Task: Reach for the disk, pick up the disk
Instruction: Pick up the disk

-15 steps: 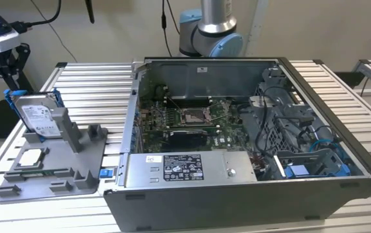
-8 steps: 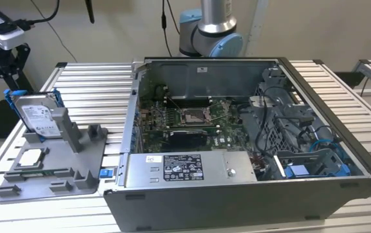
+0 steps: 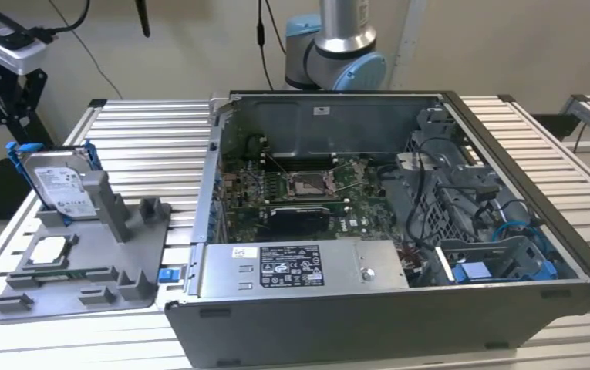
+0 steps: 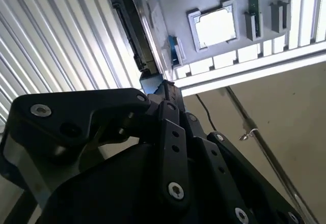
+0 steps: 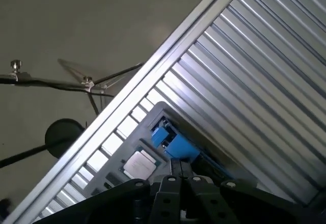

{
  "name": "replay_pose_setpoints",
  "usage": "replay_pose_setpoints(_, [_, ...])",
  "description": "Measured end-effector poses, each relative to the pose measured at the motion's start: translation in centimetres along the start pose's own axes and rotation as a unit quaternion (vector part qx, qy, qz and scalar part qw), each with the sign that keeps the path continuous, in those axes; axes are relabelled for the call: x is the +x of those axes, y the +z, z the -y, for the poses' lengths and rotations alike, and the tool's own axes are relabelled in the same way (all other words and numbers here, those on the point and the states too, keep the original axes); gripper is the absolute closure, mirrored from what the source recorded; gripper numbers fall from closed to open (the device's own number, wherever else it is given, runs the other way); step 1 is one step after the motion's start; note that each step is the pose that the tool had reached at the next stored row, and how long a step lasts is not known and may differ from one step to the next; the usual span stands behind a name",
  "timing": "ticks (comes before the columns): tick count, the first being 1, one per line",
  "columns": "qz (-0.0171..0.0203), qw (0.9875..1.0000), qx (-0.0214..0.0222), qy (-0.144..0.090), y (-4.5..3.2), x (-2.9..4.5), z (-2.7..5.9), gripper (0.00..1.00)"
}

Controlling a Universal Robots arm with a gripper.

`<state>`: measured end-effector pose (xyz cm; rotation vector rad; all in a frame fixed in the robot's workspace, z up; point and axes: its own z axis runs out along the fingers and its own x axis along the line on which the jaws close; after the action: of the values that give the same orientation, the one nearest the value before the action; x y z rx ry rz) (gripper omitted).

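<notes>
The disk (image 3: 56,182) is a silver drive with a white label in a blue carrier. It stands upright in a grey holder (image 3: 119,254) at the exterior view's left. My gripper (image 3: 1,114) hangs closed above the disk and a little further left, apart from it, with nothing between its fingers. In the second wrist view the disk (image 4: 140,28) shows edge-on just beyond the black gripper (image 4: 155,85). In the first wrist view the carrier's blue corner (image 5: 175,143) sits right past the gripper (image 5: 178,167).
A small square silver chip (image 3: 53,248) lies flat in the grey holder in front of the disk. An open computer case (image 3: 377,223) takes up the middle and right of the slatted metal table (image 3: 161,139). The arm's base (image 3: 334,54) stands behind the case.
</notes>
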<state>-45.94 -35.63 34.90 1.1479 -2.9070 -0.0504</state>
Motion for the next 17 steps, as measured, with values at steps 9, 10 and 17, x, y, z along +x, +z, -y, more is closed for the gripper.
replay_pose_setpoints(9, [-0.0029,0.9966,0.0002,-0.082,0.0,0.0,0.0,1.0])
replay_pose_setpoints(10, [-0.0033,0.9958,0.0002,-0.091,0.0,0.0,0.0,1.0])
replay_pose_setpoints(17, [-0.0056,0.988,0.0004,-0.154,0.0,0.0,0.0,1.0])
